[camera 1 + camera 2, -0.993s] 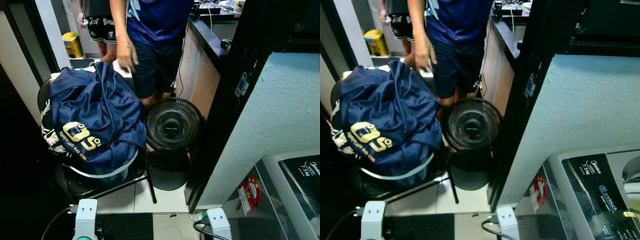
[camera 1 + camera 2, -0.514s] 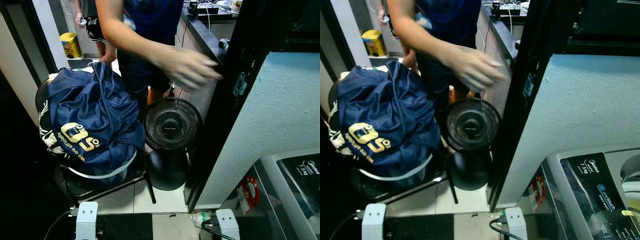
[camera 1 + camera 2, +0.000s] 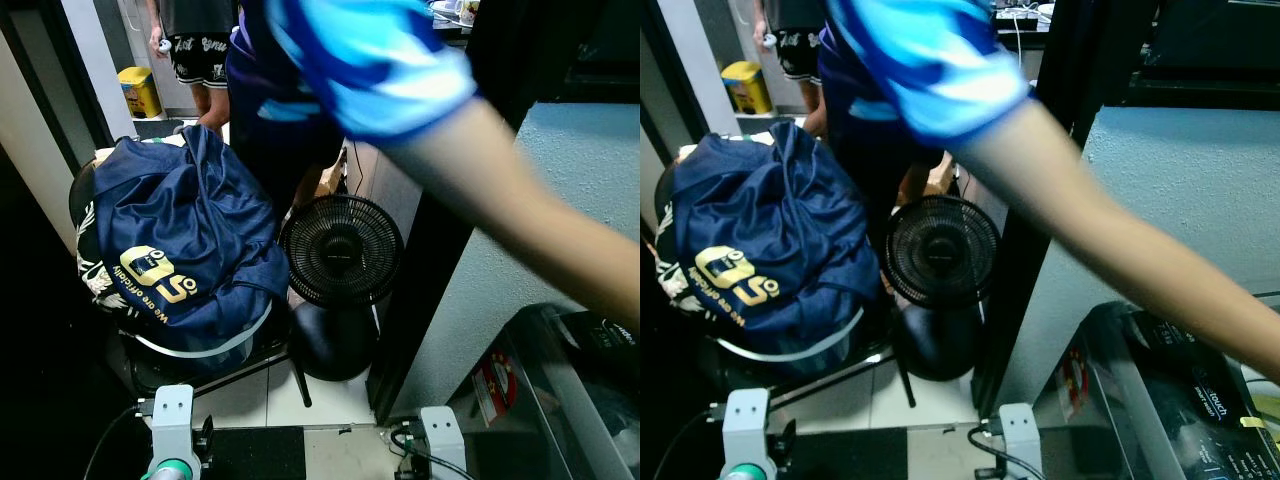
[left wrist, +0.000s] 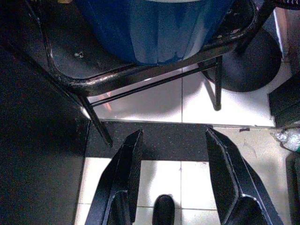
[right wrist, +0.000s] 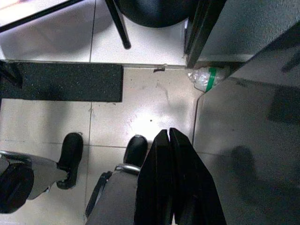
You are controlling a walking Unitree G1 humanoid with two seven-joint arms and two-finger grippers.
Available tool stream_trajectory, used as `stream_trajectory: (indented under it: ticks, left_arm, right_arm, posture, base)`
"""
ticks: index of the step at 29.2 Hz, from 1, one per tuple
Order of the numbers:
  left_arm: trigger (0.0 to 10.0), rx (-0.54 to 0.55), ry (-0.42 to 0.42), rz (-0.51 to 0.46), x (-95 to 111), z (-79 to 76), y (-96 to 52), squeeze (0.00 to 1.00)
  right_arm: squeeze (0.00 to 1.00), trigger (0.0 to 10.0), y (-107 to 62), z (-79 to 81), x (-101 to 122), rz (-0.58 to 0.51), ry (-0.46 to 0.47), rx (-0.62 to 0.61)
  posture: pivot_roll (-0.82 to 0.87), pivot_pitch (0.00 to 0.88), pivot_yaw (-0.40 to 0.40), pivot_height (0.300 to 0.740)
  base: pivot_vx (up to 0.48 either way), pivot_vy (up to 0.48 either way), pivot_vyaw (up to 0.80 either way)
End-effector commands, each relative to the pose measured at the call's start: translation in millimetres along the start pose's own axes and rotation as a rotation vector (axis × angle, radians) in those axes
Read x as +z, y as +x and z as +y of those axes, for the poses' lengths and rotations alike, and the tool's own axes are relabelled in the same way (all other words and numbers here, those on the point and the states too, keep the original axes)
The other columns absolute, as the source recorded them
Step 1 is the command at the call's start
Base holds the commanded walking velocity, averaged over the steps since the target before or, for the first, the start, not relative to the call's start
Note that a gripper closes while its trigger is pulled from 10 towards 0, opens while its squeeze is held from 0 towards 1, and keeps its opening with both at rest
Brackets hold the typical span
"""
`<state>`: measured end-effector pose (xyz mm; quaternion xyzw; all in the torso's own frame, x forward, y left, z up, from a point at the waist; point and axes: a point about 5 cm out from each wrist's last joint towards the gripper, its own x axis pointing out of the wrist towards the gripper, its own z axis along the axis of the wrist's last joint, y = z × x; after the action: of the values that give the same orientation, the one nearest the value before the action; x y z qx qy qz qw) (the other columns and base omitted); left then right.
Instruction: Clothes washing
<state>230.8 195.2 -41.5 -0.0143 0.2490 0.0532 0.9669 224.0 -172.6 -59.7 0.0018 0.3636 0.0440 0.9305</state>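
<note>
tiled floor | navy clothes on chair | beyond left end effector

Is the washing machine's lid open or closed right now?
I can't tell: a person's arm reaches to the washing machine, and its lid is mostly out of view.
</note>
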Motion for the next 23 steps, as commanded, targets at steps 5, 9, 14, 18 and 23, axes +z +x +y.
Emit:
stream_trajectory:
  ticks: [5,9,14,18,23]
  left_arm:
    - [10.0,0.018,-0.017,-0.035,0.3,-1.4,-2.5,0.0]
    - [10.0,0.0,-0.073,-0.092,5.3,-5.0,-3.4,0.0]
    - [10.0,-0.027,-0.018,-0.127,7.4,-7.7,-5.5,0.0]
    - [10.0,-0.007,-0.019,-0.124,4.7,-5.9,-7.5,0.0]
    - [10.0,0.019,-0.037,-0.123,2.0,-1.9,-10.2,0.0]
  right_arm:
    - [0.0,10.0,3.0,5.6,8.0,-0.026,0.013,0.0]
    - [0.0,10.0,3.1,3.8,17.0,-0.097,0.003,-0.009]
    - [0.0,10.0,2.9,8.5,21.5,-0.144,-0.02,0.019]
    - [0.0,10.0,2.5,11.9,21.0,-0.157,-0.031,0.026]
    - [0.0,10.0,2.3,16.0,22.0,-0.176,-0.037,0.031]
  posture:
    - [0.1,0.0,0.031,0.74]
    - [0.1,0.0,0.031,0.74]
    - [0.11,0.0,0.025,0.74]
    - [0.12,0.003,0.018,0.74]
    - [0.12,0.012,0.022,0.74]
  base:
    - [0.0,0.0,0.0]
    - [0.0,0.0,0.0]
    - [0.0,0.0,0.0]
    - [0.0,0.0,0.0]
    - [0.0,0.0,0.0]
